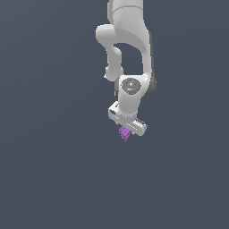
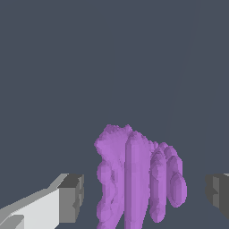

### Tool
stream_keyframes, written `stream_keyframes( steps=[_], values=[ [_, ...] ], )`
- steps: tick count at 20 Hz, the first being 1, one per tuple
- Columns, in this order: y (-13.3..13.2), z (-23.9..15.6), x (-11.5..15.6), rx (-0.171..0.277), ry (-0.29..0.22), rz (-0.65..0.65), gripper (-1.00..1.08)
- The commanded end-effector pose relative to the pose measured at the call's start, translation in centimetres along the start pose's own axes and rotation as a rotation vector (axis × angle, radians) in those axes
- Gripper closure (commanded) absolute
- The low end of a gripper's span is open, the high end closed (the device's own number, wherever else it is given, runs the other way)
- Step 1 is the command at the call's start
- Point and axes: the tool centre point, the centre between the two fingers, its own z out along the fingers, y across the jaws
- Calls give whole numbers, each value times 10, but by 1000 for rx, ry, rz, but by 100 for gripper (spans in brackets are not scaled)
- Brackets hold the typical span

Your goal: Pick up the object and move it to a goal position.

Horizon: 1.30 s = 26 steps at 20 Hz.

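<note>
The white arm [image 1: 127, 49] hangs from the top of the exterior view over a plain dark grey floor [image 1: 49, 179], its wrist pointing downward. At its lower end sits the gripper [image 1: 126, 129], 1 unit with 2 fingers.

In the wrist view both dark finger pads [image 2: 71, 197] stand wide apart, each with a clear gap to the purple piece between them, so the jaws are spread and not pressing on anything.

The purple ridged piece [image 2: 136, 179] lies directly beneath the gripper, centred in the gap, a little nearer 1 pad than the other. In the exterior view the piece [image 1: 124, 133] sits just under the fingers, its narrow end pointing away from the palm. Its ridges and long axis run in line with the fingers, across the closing direction.

Judging by this, closing should meet its ridged sides. No goal marker shows in either view.
</note>
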Motion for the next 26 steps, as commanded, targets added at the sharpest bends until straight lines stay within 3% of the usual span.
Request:
stream_keyframes(
  steps=[1, 7, 8, 26],
  values=[
    [0, 11, 0, 0, 0, 1, -92],
    [-1, 21, 0, 0, 0, 1, -92],
    [-1, 21, 0, 0, 0, 1, 108],
    [7, 5, 2, 0, 0, 3, 108]
  ],
)
